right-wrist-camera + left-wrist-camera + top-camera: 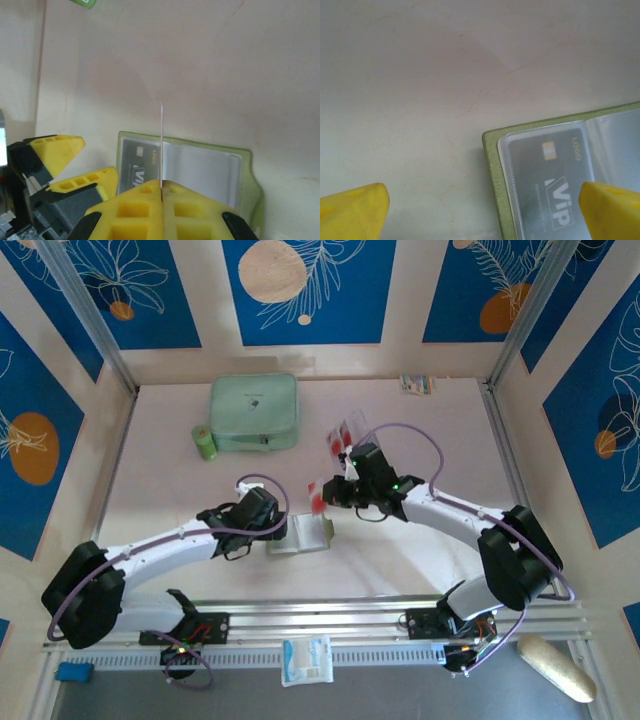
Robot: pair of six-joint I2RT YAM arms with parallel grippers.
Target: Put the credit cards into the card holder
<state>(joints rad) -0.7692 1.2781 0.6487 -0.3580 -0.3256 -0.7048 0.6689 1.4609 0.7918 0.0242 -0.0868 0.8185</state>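
On my feeds I count one card holder, with one dark card in its pocket. The clear credit cards with red marks come to three as far as I can tell: two overlapping and a third credit card apart from them. I count one mint-green zip case, one small green roll and one small packet. At the near edge I count one white pouch, one blue block and one beige oblong thing.

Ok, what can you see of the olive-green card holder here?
The small olive-green fold card holder lies open and flat on the pale table, near its front middle. It has a soft-looking green border with rounded corners and clear plastic pockets. A dark card printed VIP sits in one pocket.
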